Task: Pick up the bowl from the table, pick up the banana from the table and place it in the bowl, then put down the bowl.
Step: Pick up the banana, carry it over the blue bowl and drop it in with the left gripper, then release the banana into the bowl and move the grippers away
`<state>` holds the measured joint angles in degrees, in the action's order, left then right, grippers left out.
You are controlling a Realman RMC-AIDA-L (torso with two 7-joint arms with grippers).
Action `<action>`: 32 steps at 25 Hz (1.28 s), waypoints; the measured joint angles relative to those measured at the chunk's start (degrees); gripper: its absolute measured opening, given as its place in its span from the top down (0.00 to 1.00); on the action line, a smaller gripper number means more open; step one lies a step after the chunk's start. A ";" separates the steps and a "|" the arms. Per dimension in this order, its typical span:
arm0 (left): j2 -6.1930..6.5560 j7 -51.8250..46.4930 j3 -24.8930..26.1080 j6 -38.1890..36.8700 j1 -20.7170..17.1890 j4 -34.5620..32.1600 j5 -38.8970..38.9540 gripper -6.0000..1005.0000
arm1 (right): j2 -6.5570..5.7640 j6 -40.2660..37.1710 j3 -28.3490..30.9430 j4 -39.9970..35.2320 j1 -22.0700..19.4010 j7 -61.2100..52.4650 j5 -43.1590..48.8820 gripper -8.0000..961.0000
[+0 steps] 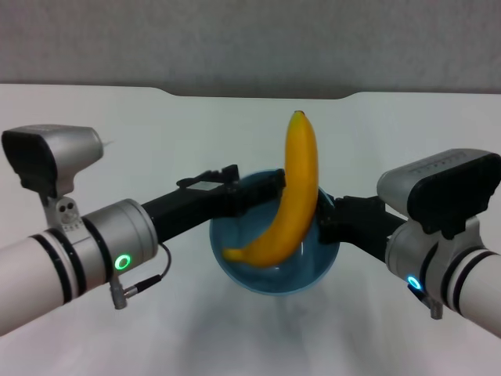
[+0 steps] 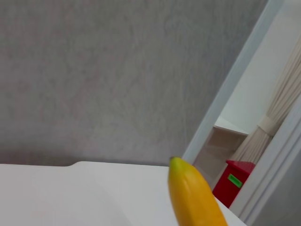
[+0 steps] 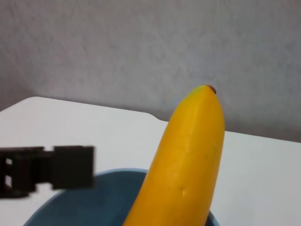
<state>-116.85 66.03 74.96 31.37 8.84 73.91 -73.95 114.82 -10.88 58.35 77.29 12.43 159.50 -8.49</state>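
The light-blue bowl [image 1: 313, 270] hangs a little above the white table [image 1: 156, 133], casting a soft shadow beneath it. My left gripper [image 1: 262, 188] is opening at its far left rim. The yellow banana [image 1: 293, 196] stands steeply inside the bowl, its lower end against the near left wall and its tip poking up past the far rim. My right gripper [image 1: 325, 215] sits right against the banana's right side at the bowl's right rim. The right wrist view shows the banana [image 3: 188, 160] close up over the bowl [image 3: 89, 205]. The banana's tip [image 2: 195, 197] shows in the left wrist view.
The table's notched far edge [image 1: 258, 92] runs below a grey wall. Past the table, the left wrist view shows a red box [image 2: 233, 181] and a curtain. White tabletop lies open on all sides of the bowl.
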 joint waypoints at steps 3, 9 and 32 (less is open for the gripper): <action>0.05 1.36 1.05 -0.54 -0.91 -0.01 0.00 0.15 | -0.17 -2.92 0.47 0.50 0.11 -0.26 -0.42 0.95; 0.27 2.78 5.97 -2.07 -4.06 -0.76 -0.60 0.10 | -0.27 -9.99 2.31 2.64 2.49 -0.13 -0.85 0.95; 0.40 3.50 10.97 -2.65 -5.21 -4.30 -3.62 0.10 | -2.87 -20.59 12.10 -16.84 23.74 12.33 -25.31 0.95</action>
<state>-116.45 69.53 85.93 28.72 3.63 69.61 -77.57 111.95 -31.47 70.44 60.45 36.17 171.83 -33.81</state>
